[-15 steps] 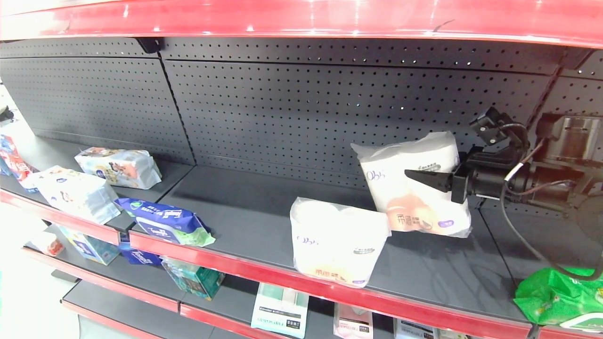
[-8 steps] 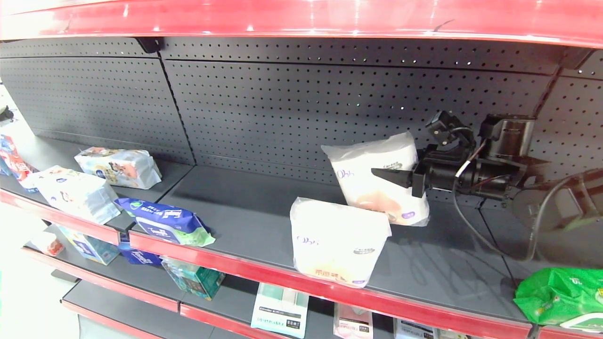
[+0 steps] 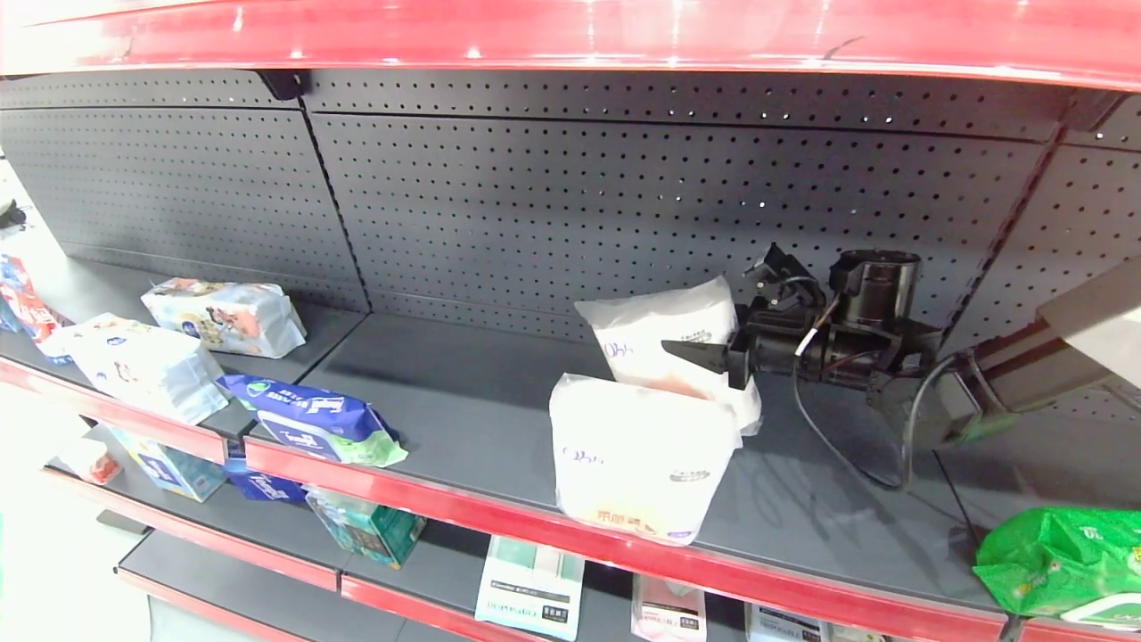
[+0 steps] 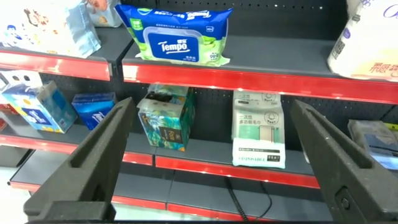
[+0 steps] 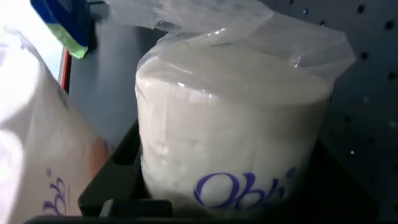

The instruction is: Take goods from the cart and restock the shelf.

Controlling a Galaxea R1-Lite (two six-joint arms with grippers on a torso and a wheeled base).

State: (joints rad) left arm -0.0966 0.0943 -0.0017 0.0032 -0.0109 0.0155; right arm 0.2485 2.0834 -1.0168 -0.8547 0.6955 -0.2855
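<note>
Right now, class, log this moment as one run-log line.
right gripper: shut on white plastic-wrapped tissue-roll pack | pack: above grey metal shelf, behind matching white pack | left gripper: open, empty, facing lower shelves

The shelf is viewed by the head camera from in front and slightly above, at middling range. The left wrist view is taken from lower down, out in front, facing the shelf edges between the spread fingers of the left hand; the blue wipes pack and teal box are shared with the head view. The right wrist camera is held very close to the wrapped roll pack clasped by the right hand, facing left along the shelf; that pack and the near roll pack are also seen from the head.
</note>
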